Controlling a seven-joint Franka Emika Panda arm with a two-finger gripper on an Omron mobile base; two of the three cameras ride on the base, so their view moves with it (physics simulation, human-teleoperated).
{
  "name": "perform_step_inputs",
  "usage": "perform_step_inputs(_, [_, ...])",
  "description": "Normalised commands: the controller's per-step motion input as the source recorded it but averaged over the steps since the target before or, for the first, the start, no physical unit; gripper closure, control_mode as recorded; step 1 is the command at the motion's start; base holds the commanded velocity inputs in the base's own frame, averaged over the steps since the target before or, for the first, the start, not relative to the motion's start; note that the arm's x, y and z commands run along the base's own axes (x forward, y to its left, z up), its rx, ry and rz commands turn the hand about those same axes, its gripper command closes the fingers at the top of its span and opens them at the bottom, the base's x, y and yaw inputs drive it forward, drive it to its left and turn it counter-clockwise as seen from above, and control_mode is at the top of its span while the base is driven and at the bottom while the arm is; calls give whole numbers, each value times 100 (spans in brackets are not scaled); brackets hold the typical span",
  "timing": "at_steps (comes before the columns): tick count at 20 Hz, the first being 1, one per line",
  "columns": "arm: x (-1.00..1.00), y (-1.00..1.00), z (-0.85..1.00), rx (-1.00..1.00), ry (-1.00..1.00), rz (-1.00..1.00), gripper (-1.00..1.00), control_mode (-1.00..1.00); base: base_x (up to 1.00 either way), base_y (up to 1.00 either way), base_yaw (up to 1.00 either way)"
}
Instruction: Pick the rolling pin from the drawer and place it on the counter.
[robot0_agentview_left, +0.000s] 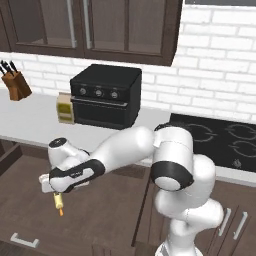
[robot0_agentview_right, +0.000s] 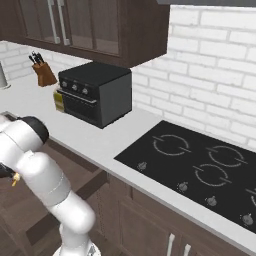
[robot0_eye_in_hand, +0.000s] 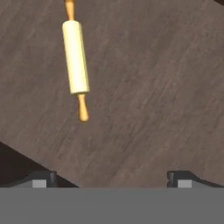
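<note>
in the left base view the white arm is nearest, bending down from the lower right so that the gripper hangs inside the open drawer, whose silver handle sits on the front panel below. the rolling pin lies on the drawer floor just under the gripper, partly covered by it, with one orange tip poking out toward the front. behind the drawer runs the grey counter, carrying a black toaster oven, a small yellow box touching the oven's left side, and a knife block further left; a black cooktop lies right of the oven. in the right base view the arm fills the lower left, and a bit of the rolling pin peeks out beside it, low in front of the counter. in the hand view the two fingertips stand wide apart with nothing between them, and the rolling pin lies free on the brown drawer floor, ahead of the left fingertip, touching neither.
</note>
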Motion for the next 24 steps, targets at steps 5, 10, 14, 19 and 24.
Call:
perform_step_inputs(5, [32,1,-45,-5,2,0,-100,-100,0,0,0])
perform_step_inputs(10, [32,15,-13,-3,1,0,-100,-100,0,0,0])
perform_step_inputs(14, [24,19,-34,-4,7,0,-100,-100,0,0,0])
perform_step_inputs(19, [8,18,-48,-3,3,2,-100,-100,0,0,0])
perform_step_inputs(24, [28,26,-49,-5,0,0,-100,-100,0,0,0])
